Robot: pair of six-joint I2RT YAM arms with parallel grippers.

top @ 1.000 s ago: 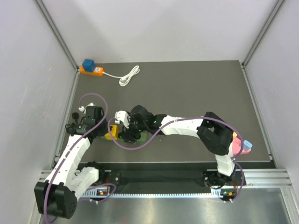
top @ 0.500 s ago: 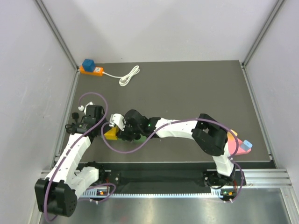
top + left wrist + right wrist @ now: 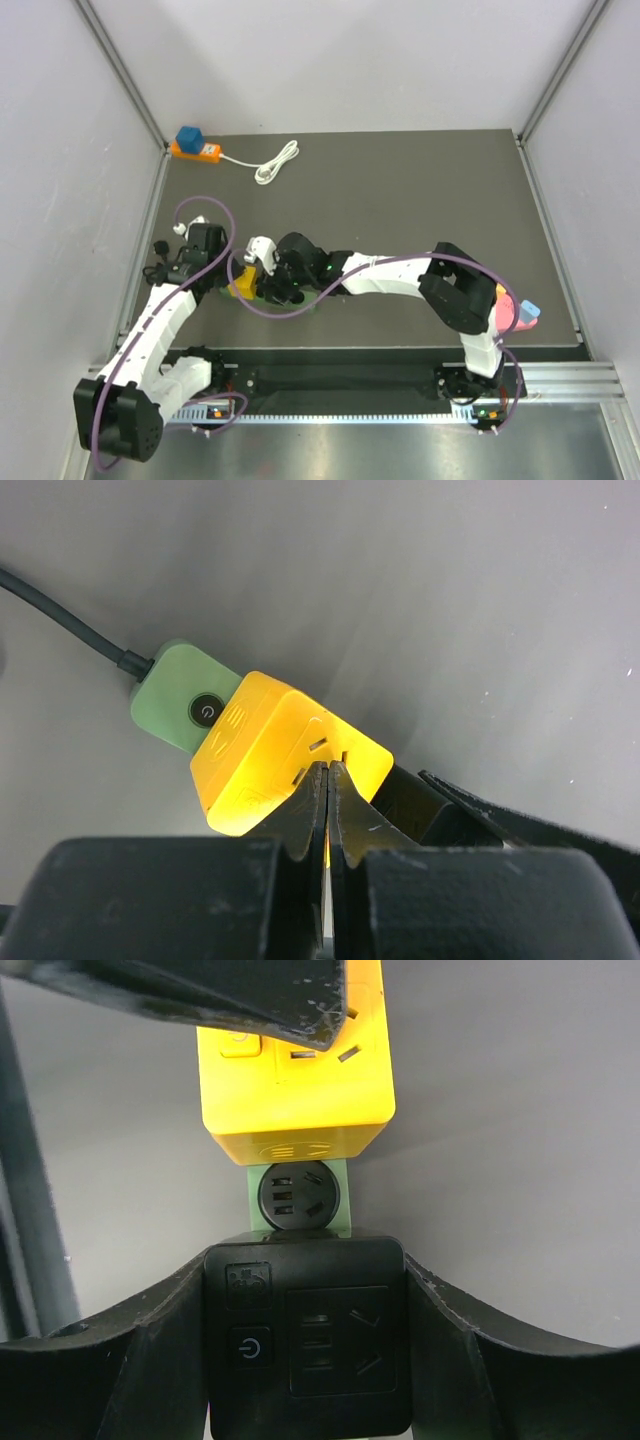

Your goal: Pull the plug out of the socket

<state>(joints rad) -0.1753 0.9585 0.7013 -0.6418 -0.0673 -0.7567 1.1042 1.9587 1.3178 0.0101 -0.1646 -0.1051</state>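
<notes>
Toward 8 o'clock on the counter (image 3: 400, 200), I have both claws meeting over one cluster of parts. My left claw (image 3: 327, 780) is pinched fully closed, with its tips resting on the slotted face of the yellow socket cube (image 3: 270, 750). The cube sits flush against a green adapter (image 3: 180, 690) at its 10 o'clock in the left wrist view. A black cable (image 3: 60, 625) runs out of the adapter's far end.

My right claw (image 3: 305, 1300) is clamped on a black socket block (image 3: 305, 1345), which fills the gap between its fingers. The block sits over the green adapter, but I cannot tell whether the two are plugged together.

Well apart, at 11 o'clock, an orange power strip (image 3: 197, 152) carries a blue adapter (image 3: 188, 136), with a coiled white cable (image 3: 277, 160) beside it.
</notes>
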